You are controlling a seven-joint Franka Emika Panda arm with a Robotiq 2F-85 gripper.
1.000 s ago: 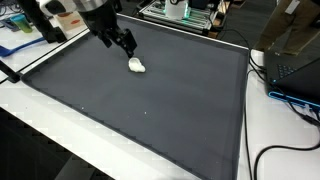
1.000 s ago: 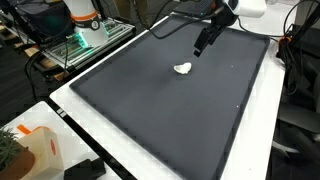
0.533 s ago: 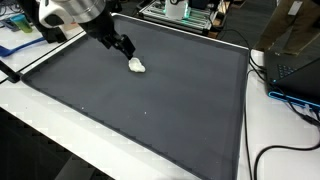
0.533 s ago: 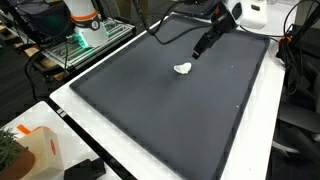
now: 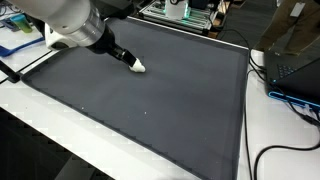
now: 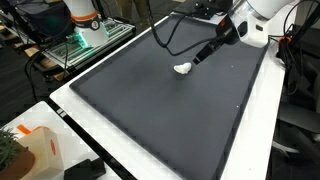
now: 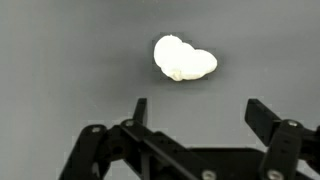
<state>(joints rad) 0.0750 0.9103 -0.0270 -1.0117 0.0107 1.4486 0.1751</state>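
The tool (image 7: 197,108) hangs low over the dark mat (image 5: 160,105), its jaws spread apart and empty, just beside 1 small white lump (image 7: 184,59) lying there.

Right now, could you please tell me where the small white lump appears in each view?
Exterior view: the white lump lies upper left of centre on the dark mat, right beside the gripper.
Exterior view: the lump is above centre, lower left of the gripper.
Wrist view: the lump is upper centre, beyond the open jaws.
Shared landmark: the gripper.
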